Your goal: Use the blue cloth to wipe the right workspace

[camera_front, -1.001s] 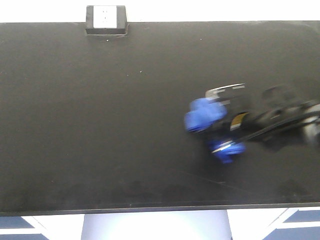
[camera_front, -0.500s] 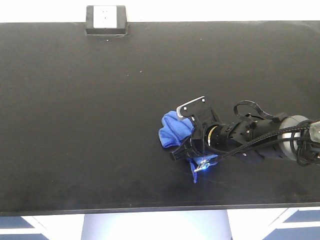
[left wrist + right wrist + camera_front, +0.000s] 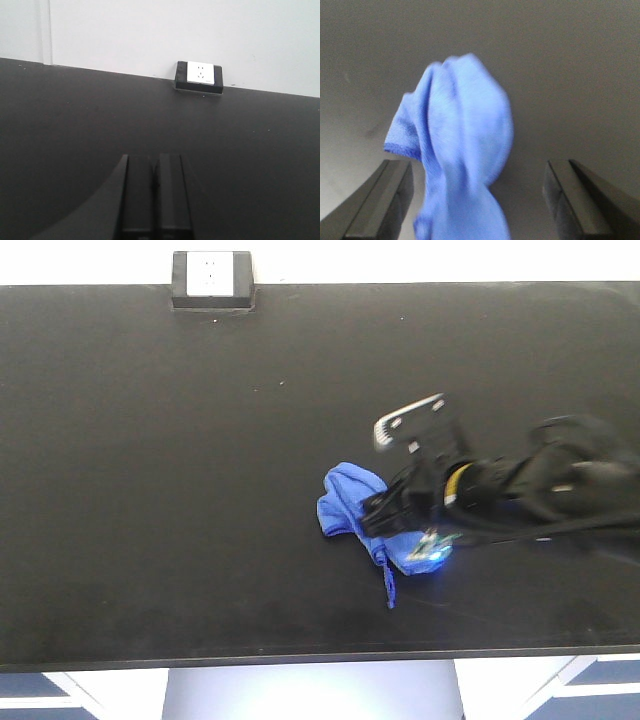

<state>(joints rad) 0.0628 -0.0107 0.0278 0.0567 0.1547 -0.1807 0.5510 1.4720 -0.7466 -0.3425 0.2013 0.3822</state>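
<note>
The blue cloth [image 3: 348, 502] lies crumpled on the black table [image 3: 150, 490], right of centre, with a thin tail trailing toward the front edge. My right gripper [image 3: 395, 512] is at the cloth's right edge, blurred, on an arm reaching in from the right. In the right wrist view the jaws [image 3: 479, 167] stand wide open and the cloth [image 3: 465, 150] rises between them without touching either finger. My left gripper [image 3: 155, 167] is shut and empty, well above bare table; it does not show in the front view.
A black box with a white socket face [image 3: 211, 280] sits at the table's back edge, also visible in the left wrist view [image 3: 199, 77]. A white wall runs behind the table. The table's front edge is at the bottom of the front view.
My right gripper carried the cloth leftward, then opened and let it go. It has drawn back slightly to the right. The cloth now lies loose on the table.
</note>
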